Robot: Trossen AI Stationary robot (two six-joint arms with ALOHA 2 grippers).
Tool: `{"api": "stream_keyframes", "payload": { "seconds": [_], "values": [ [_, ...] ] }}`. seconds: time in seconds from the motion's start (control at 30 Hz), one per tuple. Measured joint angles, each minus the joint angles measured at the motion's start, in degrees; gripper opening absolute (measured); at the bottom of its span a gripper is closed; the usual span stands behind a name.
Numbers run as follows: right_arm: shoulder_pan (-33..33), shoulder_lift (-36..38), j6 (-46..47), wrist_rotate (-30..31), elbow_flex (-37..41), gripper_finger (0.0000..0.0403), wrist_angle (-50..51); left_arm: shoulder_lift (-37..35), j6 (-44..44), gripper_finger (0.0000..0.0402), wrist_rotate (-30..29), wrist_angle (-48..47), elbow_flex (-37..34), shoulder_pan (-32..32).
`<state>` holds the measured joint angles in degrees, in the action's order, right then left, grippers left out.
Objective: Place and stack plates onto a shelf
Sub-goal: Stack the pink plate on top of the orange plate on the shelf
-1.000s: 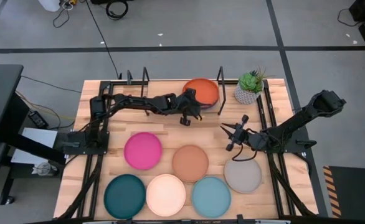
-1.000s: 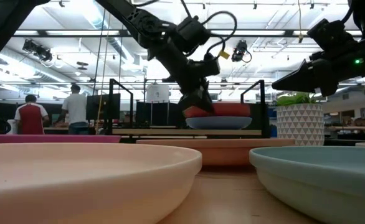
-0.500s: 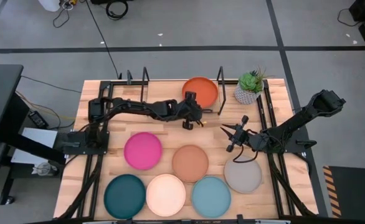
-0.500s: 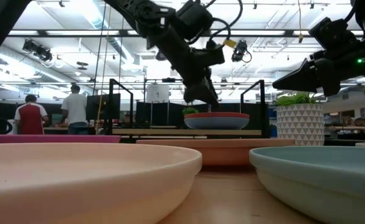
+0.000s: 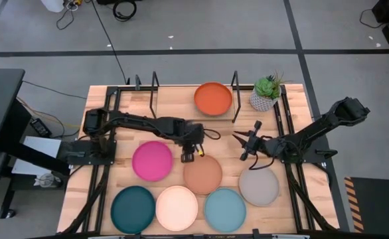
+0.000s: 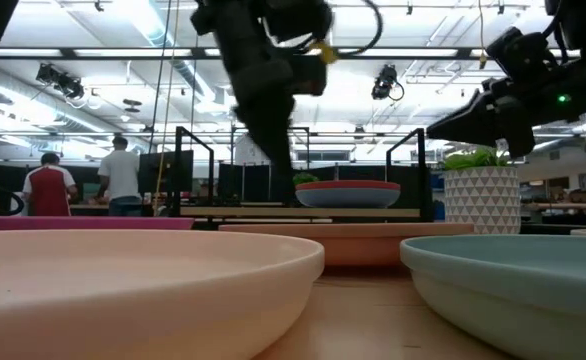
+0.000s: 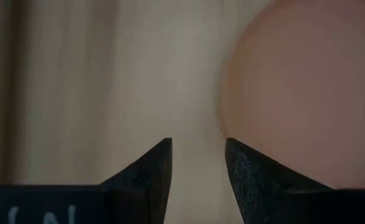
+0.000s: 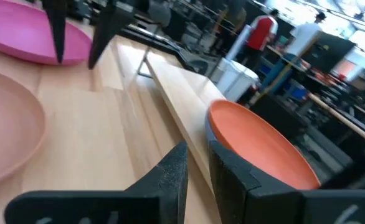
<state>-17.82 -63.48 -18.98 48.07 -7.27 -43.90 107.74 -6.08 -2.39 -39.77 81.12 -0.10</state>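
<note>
Orange plate (image 5: 214, 98) round, matte, shallow, flat on shelf (image 5: 174, 99)

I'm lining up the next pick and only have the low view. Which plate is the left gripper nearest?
Observer: From above, the left gripper hangs just beside the terracotta plate's rim, between it and the pink plate.
Operator: Is it carrying anything?
Observer: No. Its wrist view shows the fingers apart, with only bare table between them.
Operator: How many plates are off the shelf?
Observer: Six lie on the table. From above, the shelf shows only the orange plate.
</note>
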Motion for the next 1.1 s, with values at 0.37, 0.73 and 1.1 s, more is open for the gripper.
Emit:
{"api": "stream_keyframes", "payload": {
  "seconds": [0.37,0.73,1.1],
  "values": [
    [7.74,0.0,-3.94,-8.12,0.0,0.0071,-4.46,-0.13,-39.47,0.0155,-1.01,-18.46,0.04,-7.03],
    [15.66,0.0,-5.5,-22.75,0.0,0.0071,-9.53,5.11,-49.08,0.0155,-3.87,-20.38,0.02,-9.76],
    [19.65,0.0,-5.04,-29.57,0.0,0.0071,-10.18,7.69,-48.02,0.0138,-2.88,-21.55,0.02,-9.64]
  ]
}}
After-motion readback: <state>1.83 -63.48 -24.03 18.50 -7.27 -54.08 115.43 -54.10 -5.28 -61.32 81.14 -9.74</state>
